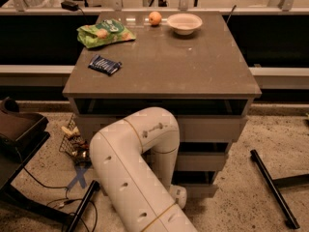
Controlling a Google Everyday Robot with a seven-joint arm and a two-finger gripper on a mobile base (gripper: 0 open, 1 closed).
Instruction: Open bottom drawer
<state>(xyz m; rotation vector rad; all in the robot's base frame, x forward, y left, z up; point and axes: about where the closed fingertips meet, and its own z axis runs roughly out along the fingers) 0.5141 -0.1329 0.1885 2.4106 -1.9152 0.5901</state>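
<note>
Hiding low by the bottom drawer (202, 190) under the brown tabletop (183, 64), jaws' state unclear.

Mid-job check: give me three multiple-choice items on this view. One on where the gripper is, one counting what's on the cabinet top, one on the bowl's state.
1. Where is the gripper?
A. Raised high above everything
B. Low at the cabinet front, by the pale grey-beige bottom drawer
C. Far off to the left

2. How many loose things lie on the flat brown cabinet top?
A. Two
B. Four
C. Six

3. How does the round white bowl sit?
A. Upright
B. Upside down
C. On its side

Answers:
1 B: the thick white robot arm bends down in front of the drawers and ends beside the lowest one.
2 B: there are a crinkled green snack bag, a flat dark blue packet, a small round orange fruit and the bowl.
3 A: its open mouth faces up.
</note>
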